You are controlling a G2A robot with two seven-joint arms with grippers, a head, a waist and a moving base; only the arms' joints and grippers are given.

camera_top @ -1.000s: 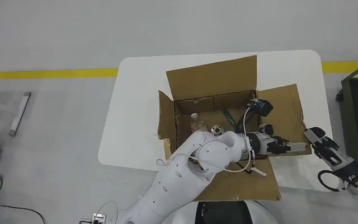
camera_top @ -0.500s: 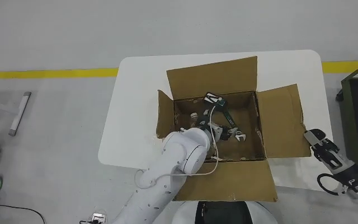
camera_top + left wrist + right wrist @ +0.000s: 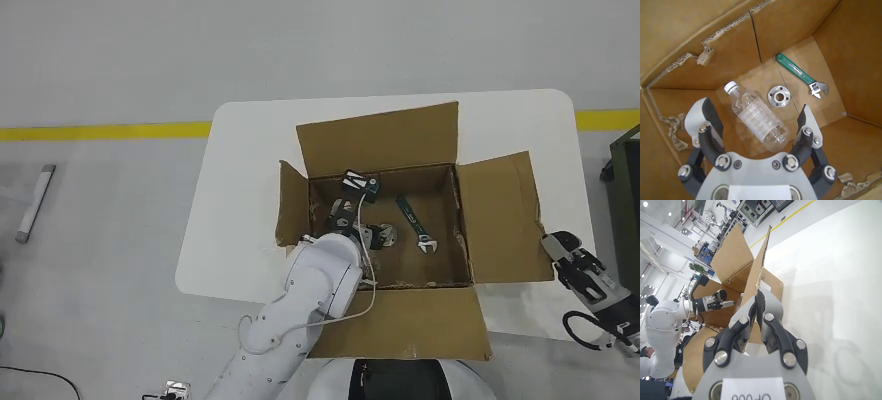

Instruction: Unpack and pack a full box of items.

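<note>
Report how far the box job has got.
Done: the box stands with its flaps open. In hand: the open left hand hangs over the bottle, not gripping it. Left: bottle, flange and wrench all lie inside, likely to be lifted out and repacked. The right hand is shut beside the box.

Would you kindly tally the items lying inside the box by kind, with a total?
Bottle: 1
Flange: 1
Wrench: 1
Total: 3
</note>
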